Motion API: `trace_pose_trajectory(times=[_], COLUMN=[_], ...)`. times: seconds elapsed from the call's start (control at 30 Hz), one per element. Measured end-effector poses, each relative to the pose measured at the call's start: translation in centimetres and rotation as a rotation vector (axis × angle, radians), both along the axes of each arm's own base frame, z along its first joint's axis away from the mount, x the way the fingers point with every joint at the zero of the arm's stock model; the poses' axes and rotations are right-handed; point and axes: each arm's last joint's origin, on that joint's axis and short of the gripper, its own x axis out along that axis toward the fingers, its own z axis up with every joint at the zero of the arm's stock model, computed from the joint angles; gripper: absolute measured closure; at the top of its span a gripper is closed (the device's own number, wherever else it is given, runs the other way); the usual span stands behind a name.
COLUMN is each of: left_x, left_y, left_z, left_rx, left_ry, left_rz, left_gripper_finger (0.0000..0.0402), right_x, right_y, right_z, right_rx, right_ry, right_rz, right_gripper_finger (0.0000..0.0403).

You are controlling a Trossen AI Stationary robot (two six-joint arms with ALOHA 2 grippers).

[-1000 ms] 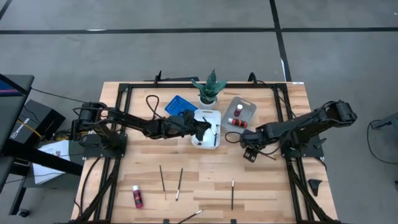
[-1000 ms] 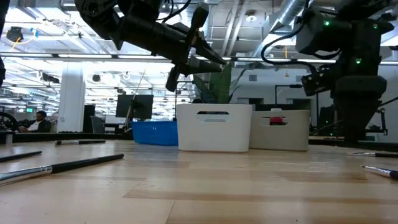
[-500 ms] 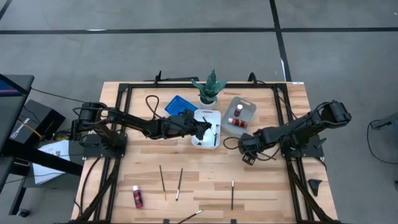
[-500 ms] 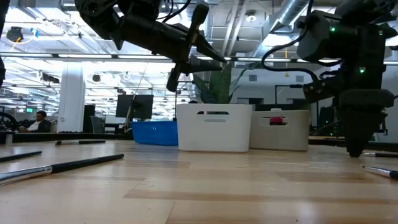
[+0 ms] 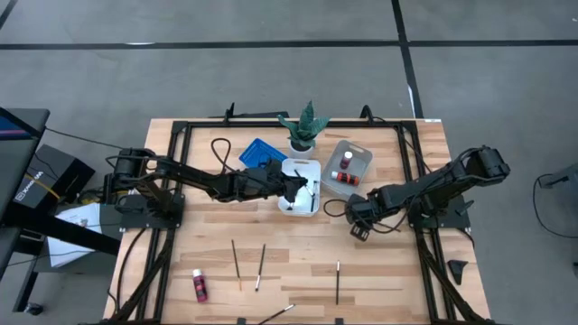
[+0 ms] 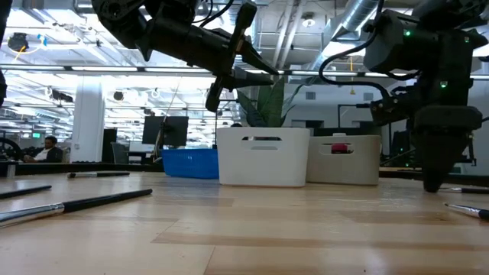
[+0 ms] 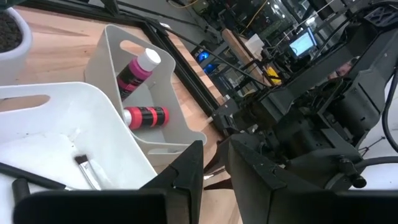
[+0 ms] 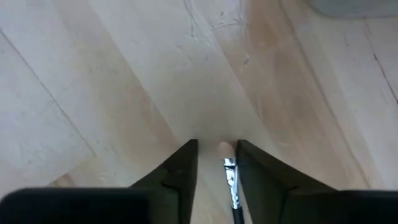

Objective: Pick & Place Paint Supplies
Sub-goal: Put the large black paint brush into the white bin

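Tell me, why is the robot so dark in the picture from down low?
In the low view, bright ceiling lights shine from behind, so both arms show as black shapes; in the high view, lit evenly from above, the table looks pale with faint shadows.
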Motion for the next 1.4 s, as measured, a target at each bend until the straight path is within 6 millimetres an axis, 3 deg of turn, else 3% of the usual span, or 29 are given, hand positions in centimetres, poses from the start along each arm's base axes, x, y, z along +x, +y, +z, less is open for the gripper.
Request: trace_pose_trajectory(times=[0.57,0.77,0.93,1.1,1.23,1.4], left_x=[0.0,0.0,0.0,0.0,0.0,-0.7], left_y=[-0.7,-1.1,-1.4,-1.8,-1.8,-1.8], left_z=[0.0,0.0,0.0,0.0,0.4,2.4], left_rx=[-0.001,-0.001,-0.007,-0.014,-0.014,0.098], left_ry=[0.000,0.000,0.001,0.001,-0.017,-0.063], left_rz=[-0.022,-0.039,-0.073,-0.117,-0.130,-0.155], left_gripper_finger=[0.0331,0.0331,0.0330,0.0331,0.0330,0.0330], right_x=[0.1,-0.1,-0.6,-0.9,-1.3,-2.0], right_y=[0.2,1.1,2.1,2.8,2.3,1.1], right_z=[0.1,1.2,3.1,6.5,9.4,12.3], right_rx=[0.000,0.029,0.092,0.173,0.236,0.261], right_ry=[-0.023,-0.106,-0.238,-0.502,-0.712,-0.927], right_rz=[-0.021,-0.040,-0.068,-0.066,-0.089,-0.109], right_gripper_finger=[0.0395,0.0401,0.0402,0.0402,0.0403,0.0403])
